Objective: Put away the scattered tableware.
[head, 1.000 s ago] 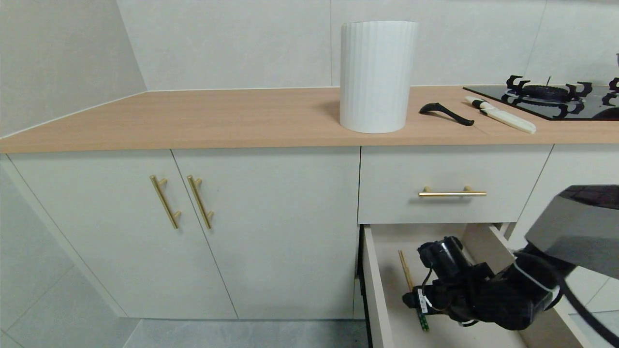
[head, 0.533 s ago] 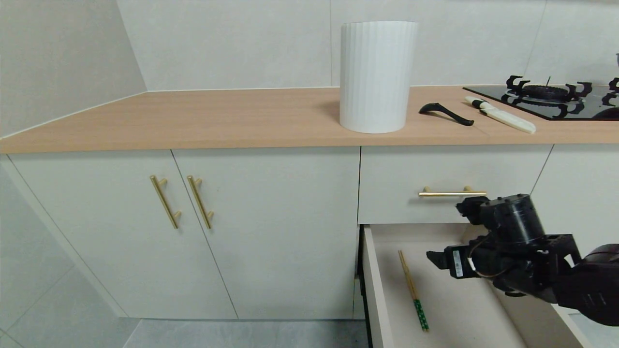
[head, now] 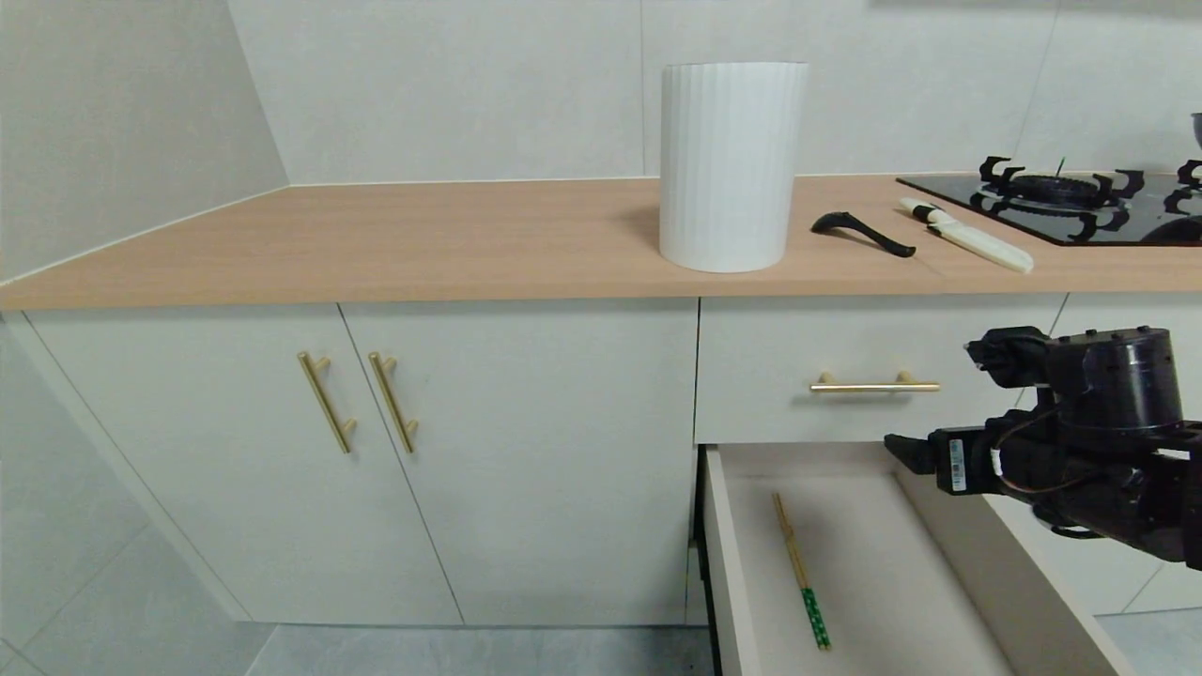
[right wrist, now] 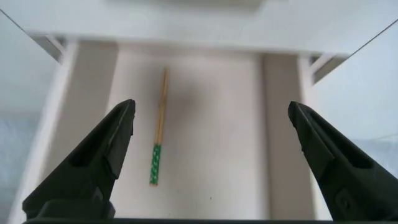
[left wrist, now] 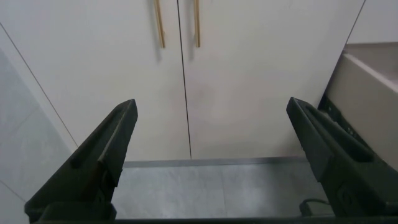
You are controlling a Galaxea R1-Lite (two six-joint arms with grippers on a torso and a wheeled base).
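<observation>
A pair of wooden chopsticks (head: 799, 575) with green ends lies on the floor of the open lower drawer (head: 728, 563), near its left wall. My right gripper (head: 948, 399) hangs open and empty above the drawer's right side, in front of the closed upper drawer. Its wrist view looks down on the chopsticks (right wrist: 158, 138) between its spread fingers (right wrist: 102, 165). On the wooden counter lie a black spoon (head: 860, 232) and a cream-handled knife (head: 968, 240). My left gripper (left wrist: 211, 155) is open and empty, low down, facing the cabinet doors (left wrist: 249, 74).
A tall white ribbed container (head: 729, 164) stands on the counter (head: 423, 239) left of the spoon. A black gas hob (head: 1066, 194) is at the far right. The upper drawer's gold handle (head: 874, 385) is beside my right gripper. Two cabinet doors with gold handles (head: 357, 402) are to the left.
My right gripper has risen out of the drawer and drawn back to the right, leaving the chopsticks lying inside. The head camera has shifted slightly.
</observation>
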